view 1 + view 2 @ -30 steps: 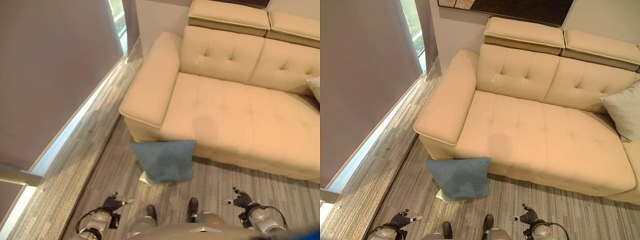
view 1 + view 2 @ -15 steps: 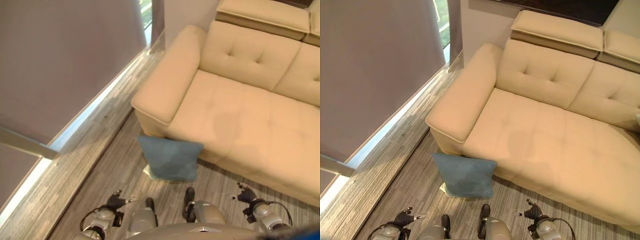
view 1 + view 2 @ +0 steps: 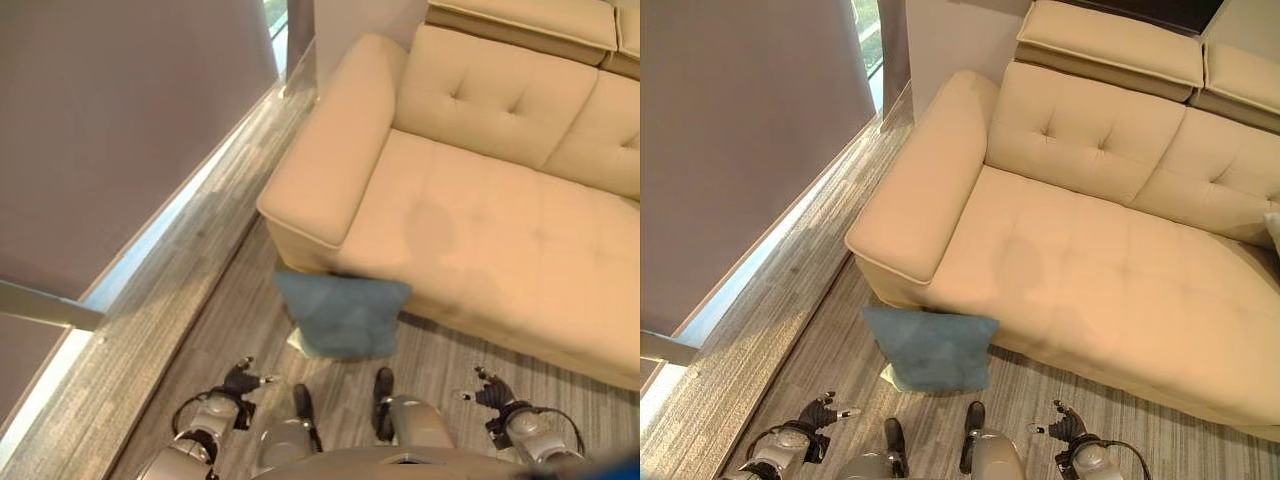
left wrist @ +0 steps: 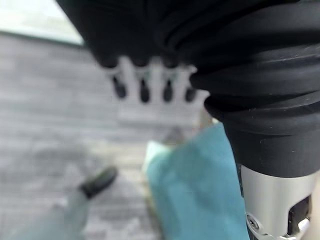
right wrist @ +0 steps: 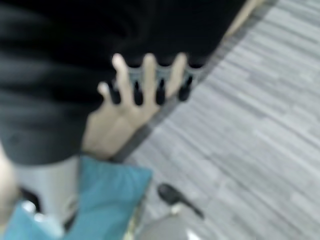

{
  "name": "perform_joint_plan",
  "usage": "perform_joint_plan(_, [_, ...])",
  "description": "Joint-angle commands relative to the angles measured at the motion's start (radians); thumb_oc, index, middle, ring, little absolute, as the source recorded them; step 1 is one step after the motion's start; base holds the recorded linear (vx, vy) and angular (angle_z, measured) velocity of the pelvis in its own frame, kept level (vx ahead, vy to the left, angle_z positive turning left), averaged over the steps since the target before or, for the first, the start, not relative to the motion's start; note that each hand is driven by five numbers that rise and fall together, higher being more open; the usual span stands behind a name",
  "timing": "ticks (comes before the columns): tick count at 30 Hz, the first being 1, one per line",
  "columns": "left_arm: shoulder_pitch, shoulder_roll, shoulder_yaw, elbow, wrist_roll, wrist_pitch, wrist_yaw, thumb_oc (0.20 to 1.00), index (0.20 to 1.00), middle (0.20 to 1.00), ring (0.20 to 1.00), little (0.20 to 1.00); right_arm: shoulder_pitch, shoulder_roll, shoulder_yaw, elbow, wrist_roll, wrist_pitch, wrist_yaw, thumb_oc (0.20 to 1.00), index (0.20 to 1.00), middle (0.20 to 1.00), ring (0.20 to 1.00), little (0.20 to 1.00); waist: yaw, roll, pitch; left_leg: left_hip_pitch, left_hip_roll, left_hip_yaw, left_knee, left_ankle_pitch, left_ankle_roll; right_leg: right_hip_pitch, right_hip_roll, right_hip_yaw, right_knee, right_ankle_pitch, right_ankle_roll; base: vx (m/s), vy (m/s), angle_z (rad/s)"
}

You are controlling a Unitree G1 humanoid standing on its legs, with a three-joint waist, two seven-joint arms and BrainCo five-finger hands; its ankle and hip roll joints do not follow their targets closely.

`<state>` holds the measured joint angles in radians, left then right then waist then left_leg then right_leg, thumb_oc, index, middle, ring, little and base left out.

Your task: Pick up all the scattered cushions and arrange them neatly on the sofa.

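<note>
Reaching for the blue cushion on the floor.

The blue cushion (image 3: pixel 928 350) leans against the near front of the sofa (image 3: pixel 1080 260); our left robot hand (image 3: pixel 825 412) and right robot hand (image 3: pixel 1068 428) seem relaxed and empty, so we lower both and grip its opposite edges.

Matt cloth cushion (image 3: pixel 345 317), tufted smooth sofa (image 3: pixel 480 210)

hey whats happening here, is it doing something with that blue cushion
Nothing is being handled yet. The robot stands facing the blue cushion, which sits on the floor leaning against the front of the beige sofa near its armrest, with something pale tucked under it. The left hand and the right hand hang low at its sides, fingers relaxed and holding nothing. The cushion is not yet picked up.
</note>
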<state>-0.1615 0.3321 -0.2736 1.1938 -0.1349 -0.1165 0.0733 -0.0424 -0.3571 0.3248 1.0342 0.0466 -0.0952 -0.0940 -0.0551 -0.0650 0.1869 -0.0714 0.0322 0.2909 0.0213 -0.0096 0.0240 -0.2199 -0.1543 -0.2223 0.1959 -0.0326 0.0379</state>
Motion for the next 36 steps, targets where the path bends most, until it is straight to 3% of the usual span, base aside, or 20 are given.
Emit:
perform_joint_plan(1, [-0.031, 0.039, 0.031, -0.057, -0.020, -0.036, 0.044, 1.000, 1.000, 1.000, 1.000, 1.000, -0.055, 0.005, 0.027, -0.019, 0.027, -0.023, -0.032, 1.000, 1.000, 1.000, 1.000, 1.000, 0.012, -0.033, 0.036, -0.061, 0.006, -0.024, 0.088, -0.045, -0.029, 0.058, -0.052, 0.015, -0.037, 0.033, 0.079, -0.02, 0.021, -0.09])
perform_joint_plan(6, [-0.108, 0.055, 0.015, -0.109, -0.053, -0.056, 0.107, 1.000, 1.000, 1.000, 1.000, 1.000, -0.115, 0.006, 0.036, -0.048, 0.067, -0.041, -0.065, 1.000, 1.000, 1.000, 1.000, 1.000, 0.022, -0.030, 0.094, -0.142, 0.014, -0.037, 0.137, -0.068, -0.038, -0.022, -0.063, 0.019, 0.012, 0.014, 0.080, -0.09, -0.033, 0.01])
perform_joint_plan(9, [-0.196, 0.072, 0.018, -0.134, -0.147, -0.086, 0.172, 1.000, 1.000, 1.000, 1.000, 1.000, -0.201, 0.001, 0.046, -0.082, 0.118, -0.056, -0.113, 1.000, 1.000, 1.000, 1.000, 1.000, 0.030, -0.024, 0.143, -0.321, 0.034, -0.048, 0.245, -0.066, -0.038, -0.177, -0.077, 0.012, 0.097, 0.003, 0.061, -0.19, -0.089, 0.02])
perform_joint_plan(11, [-0.215, 0.077, 0.023, -0.138, -0.183, -0.096, 0.178, 1.000, 1.000, 1.000, 1.000, 1.000, -0.225, -0.002, 0.049, -0.092, 0.131, -0.064, -0.128, 1.000, 1.000, 1.000, 1.000, 1.000, 0.029, -0.024, 0.149, -0.373, 0.040, -0.051, 0.271, -0.068, -0.036, -0.228, -0.079, 0.009, 0.123, -0.002, 0.056, -0.11, -0.068, 0.13])
perform_joint_plan(15, [-0.314, 0.106, 0.034, -0.132, -0.285, -0.128, 0.199, 1.000, 1.000, 1.000, 1.000, 1.000, -0.337, -0.025, 0.036, -0.145, 0.177, -0.099, -0.193, 1.000, 1.000, 1.000, 1.000, 1.000, 0.013, -0.009, 0.149, -0.631, 0.081, -0.064, 0.402, -0.074, -0.031, -0.485, -0.089, 0.018, 0.270, -0.032, 0.034, -0.14, -0.035, 0.09])
perform_joint_plan(21, [-0.428, 0.129, 0.018, -0.142, -0.342, -0.156, 0.220, 1.000, 1.000, 1.000, 1.000, 1.000, -0.473, -0.036, 0.039, -0.205, 0.208, -0.150, -0.258, 1.000, 1.000, 1.000, 1.000, 1.000, -0.009, 0.014, 0.126, -0.913, 0.117, -0.090, 0.538, -0.096, -0.027, -0.774, -0.097, 0.051, 0.422, -0.071, 0.017, -0.03, 0.027, 0.00])
perform_joint_plan(27, [-0.522, 0.143, 0.000, -0.161, -0.403, -0.159, 0.203, 1.000, 1.000, 1.000, 1.000, 1.000, -0.577, -0.042, 0.045, -0.253, 0.226, -0.175, -0.294, 1.000, 1.000, 1.000, 1.000, 1.000, -0.024, 0.021, 0.103, -1.098, 0.116, -0.095, 0.614, -0.118, -0.014, -0.961, -0.094, 0.070, 0.496, -0.090, 0.015, 0.04, 0.027, -0.04])
perform_joint_plan(36, [-0.645, 0.185, -0.022, -0.147, -0.418, -0.155, 0.220, 1.000, 1.000, 1.000, 1.000, 1.000, -0.623, -0.050, 0.031, -0.316, 0.263, -0.201, -0.315, 1.000, 1.000, 1.000, 1.000, 1.000, -0.046, 0.015, 0.096, -1.227, 0.106, -0.098, 0.665, -0.136, -0.004, -1.099, -0.098, 0.100, 0.536, -0.097, 0.026, 0.03, 0.026, -0.01])
